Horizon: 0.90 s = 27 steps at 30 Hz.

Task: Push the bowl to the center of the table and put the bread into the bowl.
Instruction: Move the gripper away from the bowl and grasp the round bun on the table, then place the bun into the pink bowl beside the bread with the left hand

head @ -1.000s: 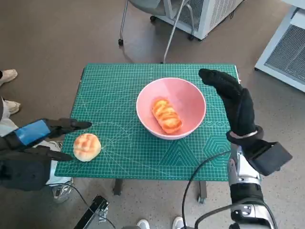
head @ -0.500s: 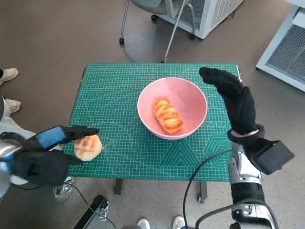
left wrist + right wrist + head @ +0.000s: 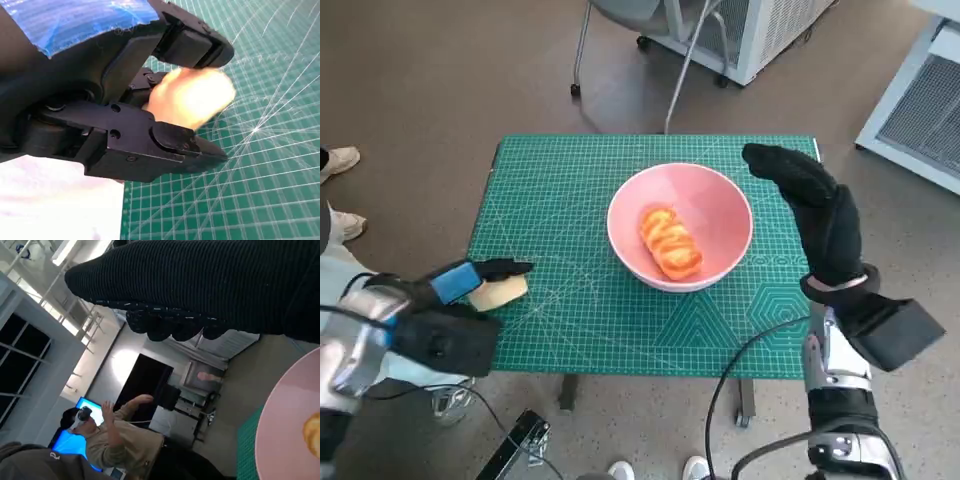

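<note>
I count two breads and one pink bowl [image 3: 680,226]. One bread [image 3: 670,243] lies in the bowl, just beside my right hand [image 3: 814,211], which stands upright and empty, fingers together, at the bowl's outer side. The round bread [image 3: 192,96] sits between the fingers [image 3: 192,44] of my left hand [image 3: 455,300], which close around it, touching.

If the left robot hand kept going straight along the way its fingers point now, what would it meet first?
The round bread bun: it already sits between the fingers of the left robot hand, at the near left edge of the green cutting mat. Farther along that line stands the pink bowl, though depth is hard to judge.
</note>
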Each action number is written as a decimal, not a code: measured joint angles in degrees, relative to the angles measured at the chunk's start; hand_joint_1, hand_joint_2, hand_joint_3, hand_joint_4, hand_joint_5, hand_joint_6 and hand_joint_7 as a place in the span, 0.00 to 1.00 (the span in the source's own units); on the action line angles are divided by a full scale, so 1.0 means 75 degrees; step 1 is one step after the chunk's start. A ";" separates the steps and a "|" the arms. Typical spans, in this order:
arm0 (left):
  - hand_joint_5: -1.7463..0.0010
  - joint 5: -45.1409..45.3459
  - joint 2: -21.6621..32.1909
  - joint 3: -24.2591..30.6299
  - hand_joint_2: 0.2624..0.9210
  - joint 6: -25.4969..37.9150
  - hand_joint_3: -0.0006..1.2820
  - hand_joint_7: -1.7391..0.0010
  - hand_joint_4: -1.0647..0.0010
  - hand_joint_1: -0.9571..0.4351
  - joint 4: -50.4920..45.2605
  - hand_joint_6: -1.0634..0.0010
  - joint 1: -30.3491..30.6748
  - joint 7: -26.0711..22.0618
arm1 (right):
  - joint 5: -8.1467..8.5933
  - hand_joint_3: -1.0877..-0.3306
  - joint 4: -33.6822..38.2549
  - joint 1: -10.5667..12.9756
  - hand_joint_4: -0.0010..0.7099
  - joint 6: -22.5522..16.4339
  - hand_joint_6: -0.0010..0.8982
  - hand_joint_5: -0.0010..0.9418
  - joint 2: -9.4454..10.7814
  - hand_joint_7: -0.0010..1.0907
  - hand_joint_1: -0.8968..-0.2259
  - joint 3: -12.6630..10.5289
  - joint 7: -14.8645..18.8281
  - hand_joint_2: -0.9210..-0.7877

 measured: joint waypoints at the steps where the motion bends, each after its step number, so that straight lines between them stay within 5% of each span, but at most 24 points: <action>1: 0.95 0.0065 -0.0018 -0.0061 0.96 -0.0050 0.02 0.92 0.45 0.74 0.0089 0.34 -0.0070 0.0083 | 0.0001 0.42 -0.0005 0.0003 0.60 0.0010 0.01 0.03 0.0000 0.78 0.45 -0.0007 0.0000 0.00; 2: 0.95 0.0108 -0.0026 -0.0124 0.97 -0.0100 0.04 0.78 0.41 0.68 0.0171 0.36 -0.0136 0.0158 | 0.0001 0.42 -0.0012 0.0006 0.60 0.0017 0.01 0.03 0.0001 0.78 0.45 -0.0011 -0.0001 0.00; 4: 0.55 0.0261 -0.0029 -0.0239 0.99 -0.0240 0.10 0.47 0.51 0.68 0.0333 0.40 -0.0293 0.0310 | 0.0000 0.42 -0.0030 0.0018 0.60 0.0019 0.01 0.03 0.0002 0.78 0.46 -0.0019 -0.0003 0.00; 7: 0.32 0.0326 -0.0029 -0.0319 1.00 -0.0481 0.10 0.40 0.49 0.69 0.0551 0.40 -0.0501 0.0510 | -0.0004 0.42 -0.0036 0.0031 0.60 0.0018 0.01 0.03 0.0004 0.77 0.46 -0.0023 -0.0008 0.00; 9: 0.27 0.0291 -0.0027 -0.0312 1.00 -0.0617 0.10 0.40 0.48 0.69 0.0641 0.39 -0.0577 0.0555 | -0.0007 0.42 -0.0036 0.0037 0.60 0.0017 0.01 0.03 0.0004 0.77 0.47 -0.0025 -0.0013 0.00; 19: 0.26 -0.1167 -0.0029 0.0441 1.00 -0.1047 0.07 0.38 0.49 0.69 0.0498 0.31 -0.0627 0.0169 | 0.0062 0.43 -0.0033 0.0055 0.60 0.0016 0.02 0.03 0.0012 0.77 0.46 -0.0052 -0.0003 0.00; 27: 0.25 -0.1745 -0.0025 0.1275 1.00 -0.1000 0.06 0.41 0.50 0.69 -0.0210 0.28 -0.1536 0.0232 | 0.0083 0.43 0.0020 0.0052 0.60 0.0045 0.02 0.03 0.0021 0.76 0.47 -0.0055 0.0037 0.00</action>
